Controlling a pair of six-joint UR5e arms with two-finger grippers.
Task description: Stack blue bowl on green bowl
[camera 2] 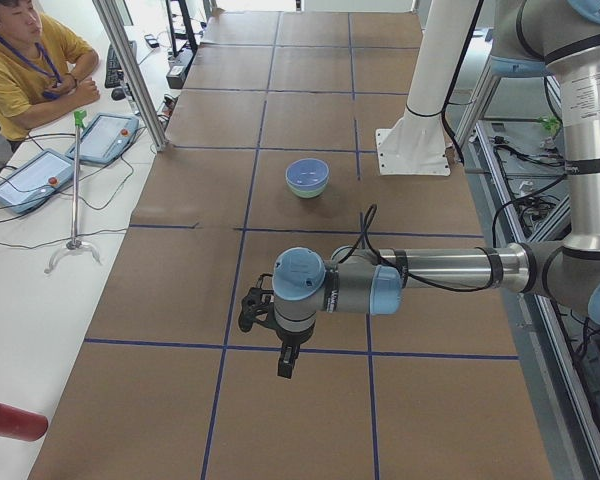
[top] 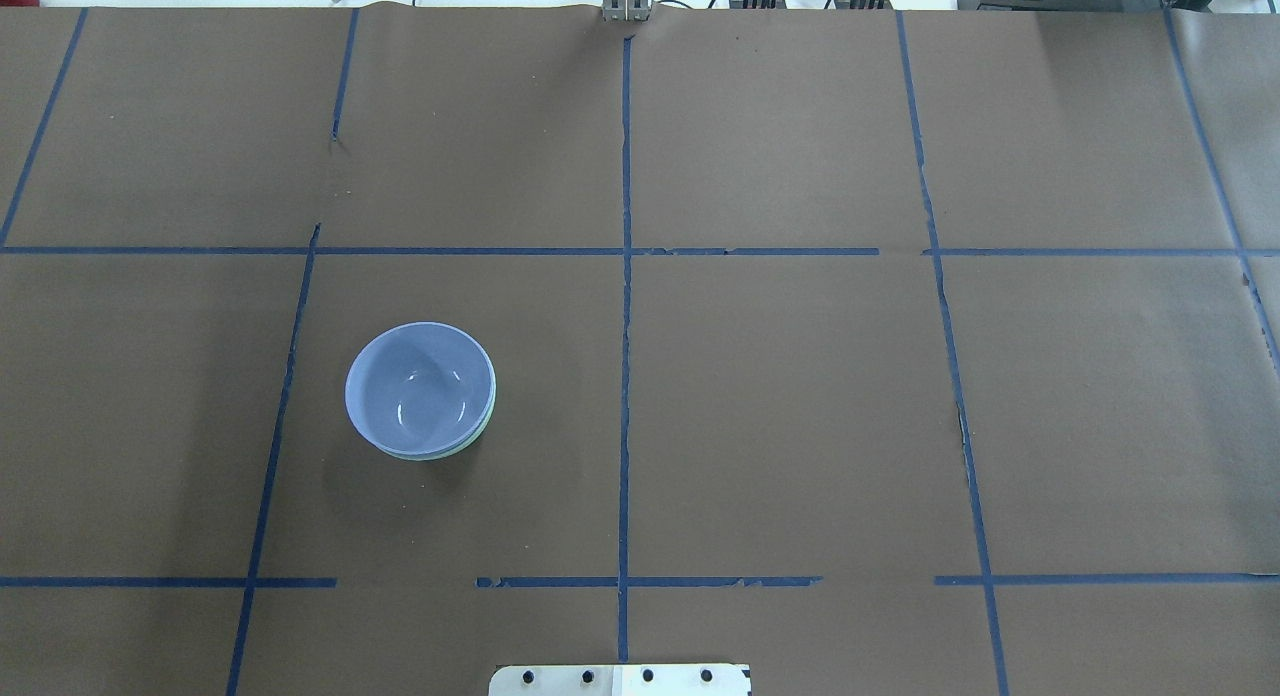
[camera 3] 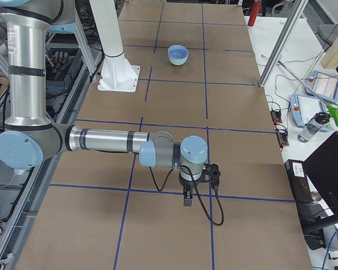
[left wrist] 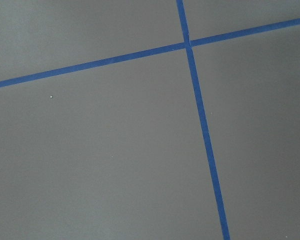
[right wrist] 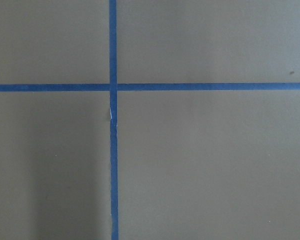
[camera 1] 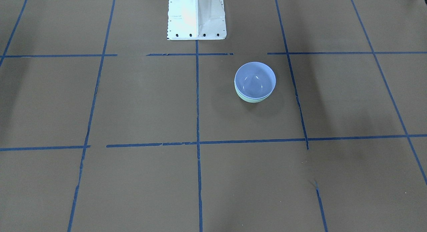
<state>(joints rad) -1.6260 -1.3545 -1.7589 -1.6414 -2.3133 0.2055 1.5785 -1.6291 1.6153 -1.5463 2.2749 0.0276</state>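
Note:
The blue bowl (camera 1: 255, 79) sits nested inside the green bowl (camera 1: 248, 98), upright on the brown table; only a thin mint edge of the green bowl shows under it. The pair also shows in the overhead view, blue bowl (top: 418, 388) in green bowl (top: 483, 426), left of the centre line. My left gripper (camera 2: 284, 358) hangs over the table far from the bowls, seen only in the left side view; I cannot tell whether it is open or shut. My right gripper (camera 3: 187, 198) shows only in the right side view, far from the bowls; I cannot tell its state.
The white robot base (camera 1: 196, 17) stands at the table's robot-side edge. Blue tape lines (top: 625, 376) divide the brown table into squares. A seated person (camera 2: 20, 70) and tablets (camera 2: 105, 135) are beside the table. Both wrist views show only table and tape.

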